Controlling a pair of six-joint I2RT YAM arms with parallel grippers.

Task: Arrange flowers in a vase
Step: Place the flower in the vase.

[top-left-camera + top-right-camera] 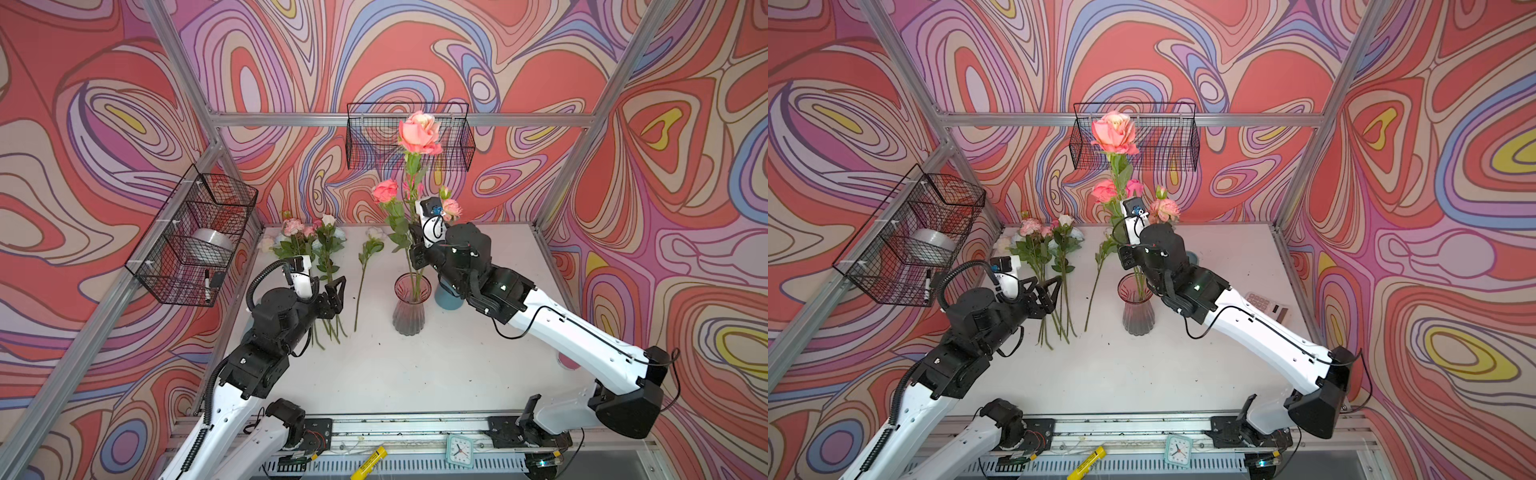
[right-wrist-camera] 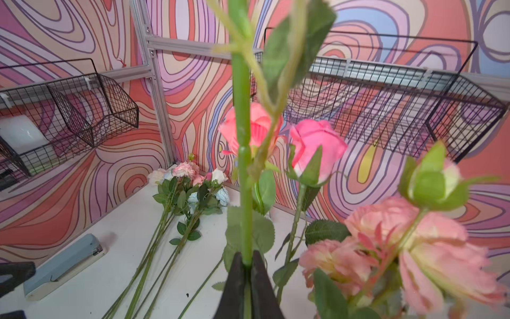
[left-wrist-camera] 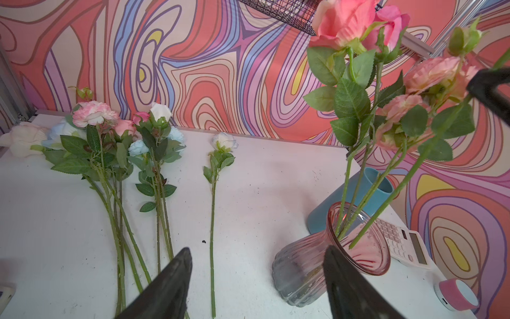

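The step in hand is seating a stem: the right jaws are clamping shut on the tall coral rose, holding it upright with its stem tip at the mouth of the pink glass vase. Next, I judge, it is needing a straight lowering, then a release. The left jaws are hovering wide open and empty above the bunch lying on the bench. Counting — one vase, three stems standing in it, one held, one single white bloom lying apart, and a bunch of perhaps five or six, too overlapped to tell.
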